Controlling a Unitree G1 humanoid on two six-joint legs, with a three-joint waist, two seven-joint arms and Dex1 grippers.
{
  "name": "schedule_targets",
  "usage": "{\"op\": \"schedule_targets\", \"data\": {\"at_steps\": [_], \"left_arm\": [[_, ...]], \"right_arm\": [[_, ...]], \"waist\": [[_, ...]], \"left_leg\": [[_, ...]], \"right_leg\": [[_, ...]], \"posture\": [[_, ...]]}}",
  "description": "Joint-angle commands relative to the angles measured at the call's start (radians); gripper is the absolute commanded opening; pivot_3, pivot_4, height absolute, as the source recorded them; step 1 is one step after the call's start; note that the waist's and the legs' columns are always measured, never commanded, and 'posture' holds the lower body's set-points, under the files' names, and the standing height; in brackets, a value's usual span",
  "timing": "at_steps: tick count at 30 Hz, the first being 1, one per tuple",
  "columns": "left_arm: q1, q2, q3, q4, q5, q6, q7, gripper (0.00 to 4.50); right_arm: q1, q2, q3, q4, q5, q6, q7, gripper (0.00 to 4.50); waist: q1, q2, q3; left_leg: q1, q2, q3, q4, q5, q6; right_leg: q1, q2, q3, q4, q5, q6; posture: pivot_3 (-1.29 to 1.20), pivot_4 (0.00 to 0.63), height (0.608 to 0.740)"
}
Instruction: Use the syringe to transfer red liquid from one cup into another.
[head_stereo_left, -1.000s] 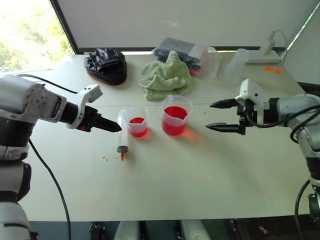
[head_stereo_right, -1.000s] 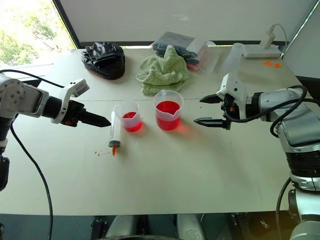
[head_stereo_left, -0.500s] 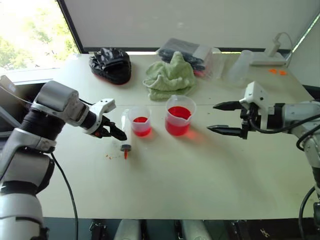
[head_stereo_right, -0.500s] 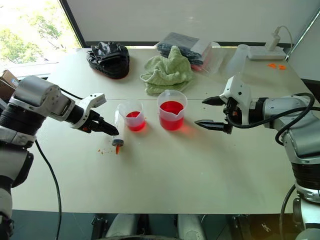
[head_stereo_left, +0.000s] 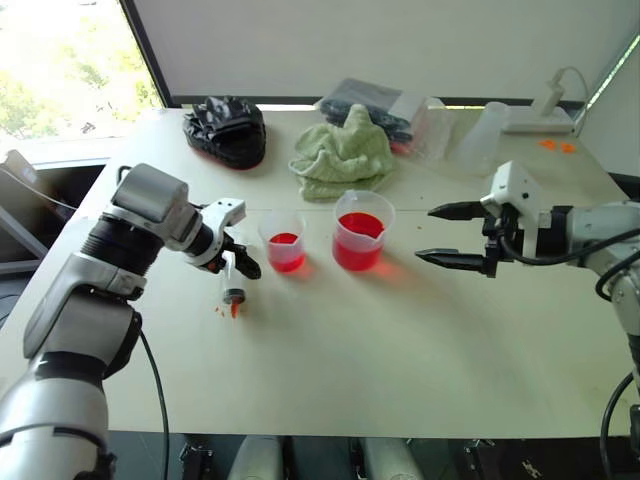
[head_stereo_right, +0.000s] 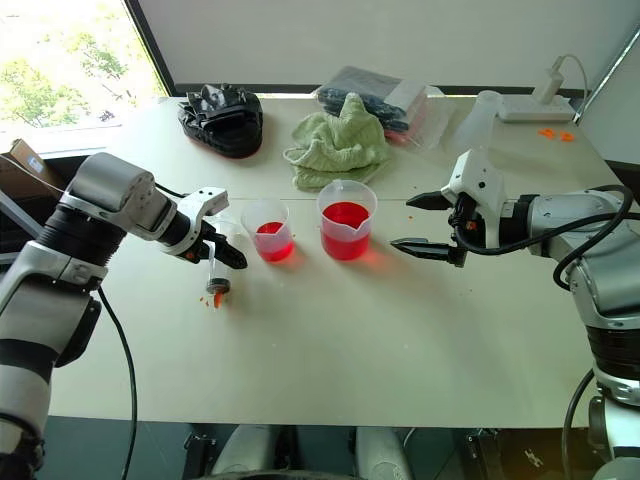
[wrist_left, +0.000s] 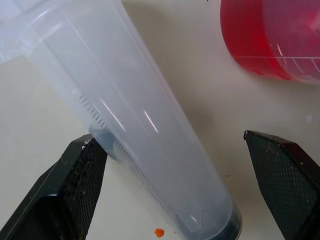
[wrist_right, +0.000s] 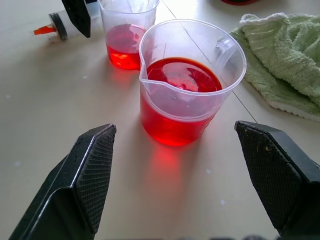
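The syringe (head_stereo_left: 236, 284) lies flat on the table, its orange-red tip (head_stereo_left: 234, 309) toward the front edge. My left gripper (head_stereo_left: 243, 263) points steeply down over it, open, and in the left wrist view its fingers (wrist_left: 75, 190) stand on either side of the clear barrel (wrist_left: 145, 130) without closing. Just right of the syringe stands the smaller cup (head_stereo_left: 284, 240) holding a little red liquid. Right of that, the larger beaker (head_stereo_left: 362, 230) holds more red liquid (wrist_right: 182, 75). My right gripper (head_stereo_left: 424, 234) hovers open to the beaker's right, aimed at it.
A green towel (head_stereo_left: 343, 155), a black bag (head_stereo_left: 226, 130) and a wrapped package (head_stereo_left: 385, 100) lie at the back of the table. A clear container (head_stereo_left: 478, 130) and a white power strip (head_stereo_left: 540, 115) sit at the back right. Small red drops (head_stereo_left: 218, 312) dot the table beside the syringe tip.
My left gripper has come down and to the right until its open fingers straddle the syringe barrel. The right gripper has stayed where it was.
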Motion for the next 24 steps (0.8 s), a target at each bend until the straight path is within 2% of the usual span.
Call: {"op": "schedule_targets", "data": {"at_steps": [1, 9, 13, 16, 21, 24], "left_arm": [[-0.007, -0.005, 0.002, -0.009, 0.029, 0.008, 0.027, 4.43], [0.023, 0.048, 0.014, -0.011, 0.073, -0.011, 0.057, 4.43], [0.026, 0.038, 0.063, 0.017, 0.094, 0.007, 0.106, 4.43], [0.017, -0.017, 0.162, 0.084, 0.102, 0.008, 0.209, 4.43], [0.022, -0.107, 0.327, 0.138, 0.035, 0.008, 0.404, 4.43], [0.047, -0.159, 0.436, 0.117, 0.02, 0.008, 0.54, 4.43]], "right_arm": [[-0.02, -0.02, -0.014, -0.027, 0.013, -0.004, 0.002, 3.99], [-0.029, -0.019, -0.008, -0.019, 0.006, -0.008, 0.001, 3.99], [-0.035, -0.018, -0.002, -0.011, 0.001, -0.015, 0.002, 3.99], [-0.046, -0.012, 0.01, -0.003, -0.004, -0.02, 0.002, 3.99], [-0.054, -0.016, 0.023, 0.006, -0.007, -0.026, 0.006, 3.99], [-0.061, -0.016, 0.029, 0.013, -0.014, -0.034, 0.005, 3.99]], "waist": [[0.0, 0.0, 0.0], [-0.006, 0.0, 0.0], [-0.004, 0.0, 0.0], [-0.002, 0.0, 0.0], [0.003, 0.0, 0.0], [0.004, 0.0, 0.0]], "left_leg": [[0.0, 0.0, 0.0, 0.0, 0.0, 0.0], [0.001, 0.0, 0.0, 0.0, 0.0, 0.0], [0.001, 0.001, -0.001, 0.0, 0.0, 0.0], [0.0, 0.0, -0.001, 0.001, 0.0, 0.0], [0.001, 0.0, -0.001, 0.001, 0.0, 0.0], [0.001, -0.001, -0.001, 0.001, 0.0, 0.0]], "right_leg": [[0.0, 0.0, 0.0, 0.0, 0.0, 0.0], [0.001, 0.0, 0.0, 0.0, 0.0, 0.0], [0.0, 0.001, 0.0, 0.0, 0.0, 0.0], [0.0, 0.0, 0.0, 0.0, 0.0, 0.0], [0.001, 0.0, 0.0, 0.001, 0.0, 0.0], [0.001, -0.001, 0.0, 0.001, 0.0, 0.0]], "posture": [[0.0, 0.15, 0.724], [0.0, 0.15, 0.724], [0.0, 0.15, 0.724], [0.0, 0.15, 0.724], [0.0, 0.15, 0.724], [0.0, 0.15, 0.724]]}}
